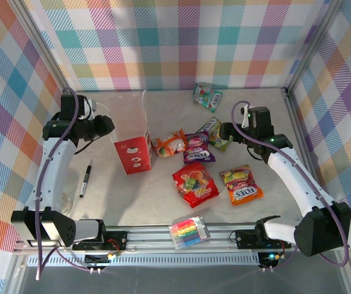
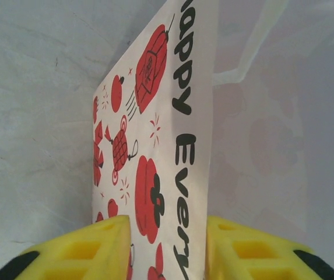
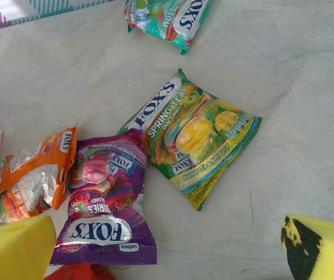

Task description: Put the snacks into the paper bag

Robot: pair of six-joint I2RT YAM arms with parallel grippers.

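Left arm (image 1: 51,168): slim white shell, black joint housings, and a bulky black motor block at the end far from the tool.
Right arm (image 1: 294,177): matching white shell, with a large rounded black block at the same far end.
Cables: a grey-purple cable (image 1: 38,211) runs from behind the left tool down the arm. A second cable (image 1: 234,119) arcs up behind the right tool.
Lights: a small green light (image 1: 247,109) glows just behind the right tool.
Left gripper (image 1: 109,126): black body, yellow fingers (image 2: 79,251) moulded with square pockets, black patches on their outer corners.
Right gripper (image 1: 223,131): black body, yellow fingers (image 3: 15,251), one with a black patch.
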